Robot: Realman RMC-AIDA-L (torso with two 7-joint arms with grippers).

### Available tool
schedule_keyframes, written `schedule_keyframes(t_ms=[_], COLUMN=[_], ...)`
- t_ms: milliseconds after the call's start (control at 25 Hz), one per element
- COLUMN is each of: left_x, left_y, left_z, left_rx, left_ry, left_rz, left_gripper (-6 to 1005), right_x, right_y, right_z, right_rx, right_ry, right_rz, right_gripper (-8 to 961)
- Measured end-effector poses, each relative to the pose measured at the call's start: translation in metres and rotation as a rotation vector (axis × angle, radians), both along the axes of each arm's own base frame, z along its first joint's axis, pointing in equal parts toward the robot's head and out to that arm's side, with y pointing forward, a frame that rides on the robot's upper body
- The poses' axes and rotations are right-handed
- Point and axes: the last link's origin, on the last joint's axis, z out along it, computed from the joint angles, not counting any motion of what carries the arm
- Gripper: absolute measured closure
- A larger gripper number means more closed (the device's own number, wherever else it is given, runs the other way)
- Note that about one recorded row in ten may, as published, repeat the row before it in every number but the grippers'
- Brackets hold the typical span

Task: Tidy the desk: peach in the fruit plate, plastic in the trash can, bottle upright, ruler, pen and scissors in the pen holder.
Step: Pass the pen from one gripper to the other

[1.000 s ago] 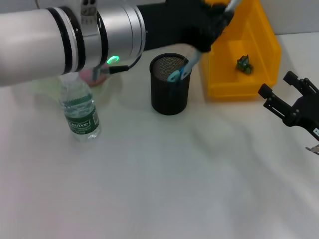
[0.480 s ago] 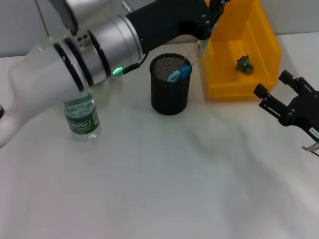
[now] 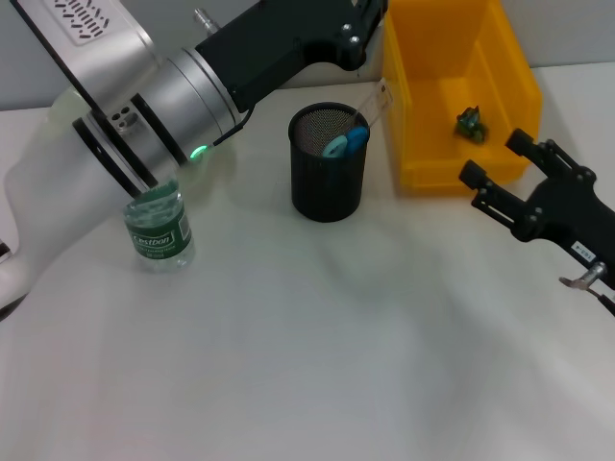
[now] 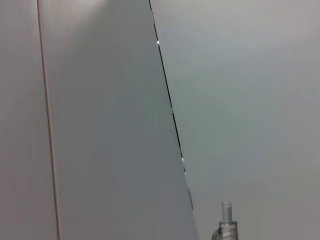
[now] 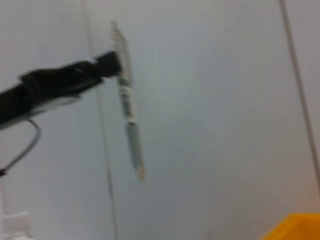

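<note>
Jaws of the left gripper (image 5: 116, 66) clamp the pen (image 5: 129, 112), which hangs upright in the air. The right gripper (image 3: 495, 158), at three o'clock, is spread. Scissors (image 3: 344, 142) and ruler (image 3: 373, 104) stand in the pen holder (image 3: 327, 192) at twelve o'clock.

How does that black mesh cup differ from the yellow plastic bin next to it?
The black mesh pen holder is round, dark and see-through; the yellow plastic bin is boxy, bright and solid-walled. The pen holder is the smaller of the two. It holds blue-handled scissors and a clear ruler leaning out over its rim, while the bin holds only a small green scrap. Both stand open-topped on the white table.
</note>
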Motion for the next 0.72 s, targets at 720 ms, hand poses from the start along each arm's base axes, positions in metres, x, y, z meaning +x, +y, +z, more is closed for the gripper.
schedule_keyframes(t_ms=[720], left_x=[-0.028], left_y=[-0.002], left_z=[-0.011], left_rx=[-0.032], left_ry=[0.029], left_rz=[0.09], left_gripper=[853], right_x=[-0.059], right_y=[0.032], right_z=[-0.015], right_rx=[0.057], right_ry=[-0.031], right_rz=[0.237], right_gripper=[134])
